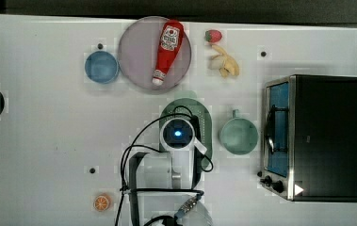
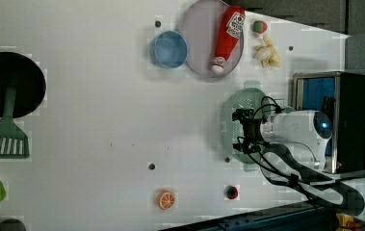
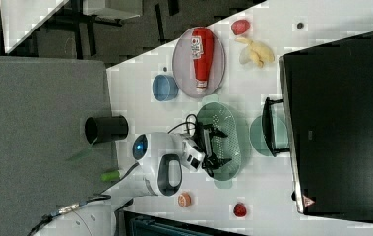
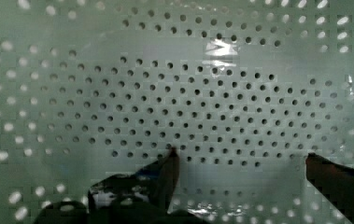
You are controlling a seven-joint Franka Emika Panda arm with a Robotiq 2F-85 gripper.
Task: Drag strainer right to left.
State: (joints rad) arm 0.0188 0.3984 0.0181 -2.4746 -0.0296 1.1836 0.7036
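Observation:
The strainer (image 1: 206, 123) is a pale mint-green oval colander lying mid-table, between the grey plate and the mug. My gripper (image 2: 238, 131) is lowered into it, and its two black fingers stand wide open across the bowl with nothing between them. In the right view the gripper (image 3: 220, 147) hangs over the strainer (image 3: 229, 118) toward its nearer half. The wrist view looks straight onto the strainer's dotted perforated bottom (image 4: 212, 102). There the fingertips (image 4: 171, 161) sit close to the bottom; whether they touch it I cannot tell.
A mint mug (image 1: 239, 135) stands just to the top view's right of the strainer, with a toaster oven (image 1: 317, 136) beyond it. A grey plate (image 1: 136, 59) carrying a ketchup bottle (image 1: 168, 44), a blue bowl (image 1: 101, 67), a banana (image 1: 224, 63) and a strawberry (image 1: 213, 36) lie along the far side.

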